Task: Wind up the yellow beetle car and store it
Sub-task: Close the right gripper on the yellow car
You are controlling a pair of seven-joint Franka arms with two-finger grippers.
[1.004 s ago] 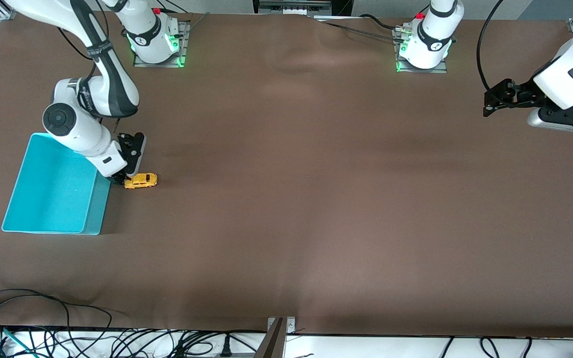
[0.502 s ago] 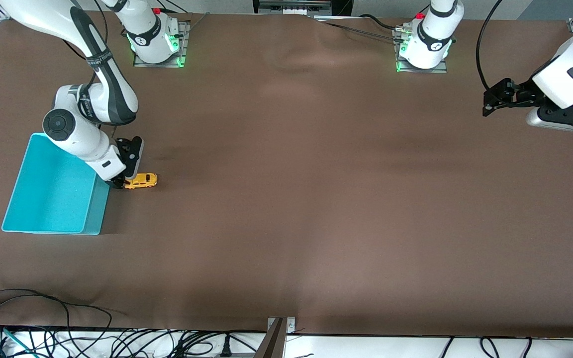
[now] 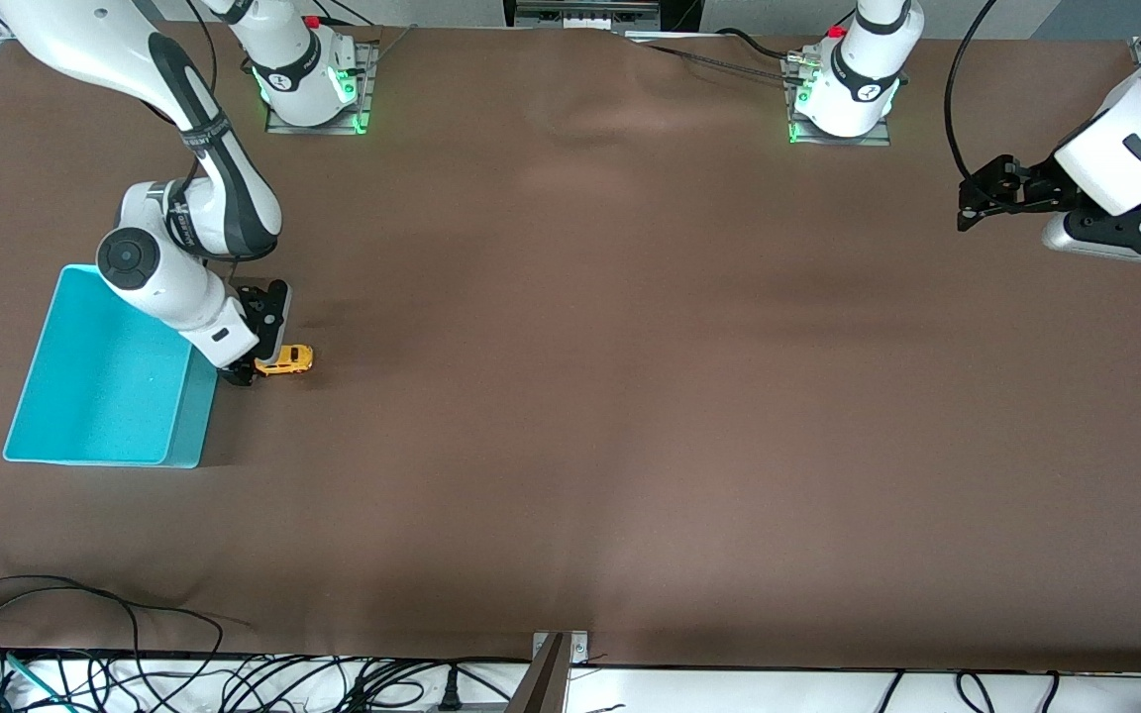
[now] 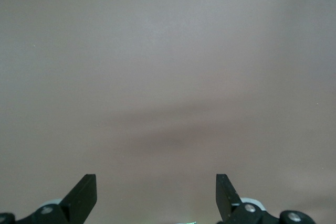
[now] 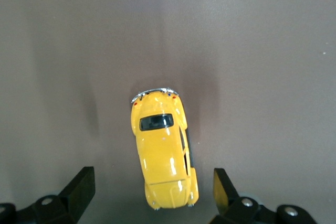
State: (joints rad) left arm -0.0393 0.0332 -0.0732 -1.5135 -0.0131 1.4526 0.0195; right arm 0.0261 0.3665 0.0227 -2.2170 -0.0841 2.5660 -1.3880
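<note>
Since yellow beetle car [image 5: 163, 153] sits between spread fingers of right tool [image 5: 152, 195] beside turquoise bin [image 3: 85, 441], we judge grasp imminent; left tool [image 4: 156, 195], fingers apart, waits over bare worktop [image 3: 630, 396].

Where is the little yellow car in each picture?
Front view: the yellow beetle car sits on the brown table, beside the turquoise bin, under the right tool.
Left wrist view: not in it; only bare table below the open left tool.
Right wrist view: the car lies between the open right tool's fingers.
Shared landmark: the right tool, next to the car in both views.
</note>
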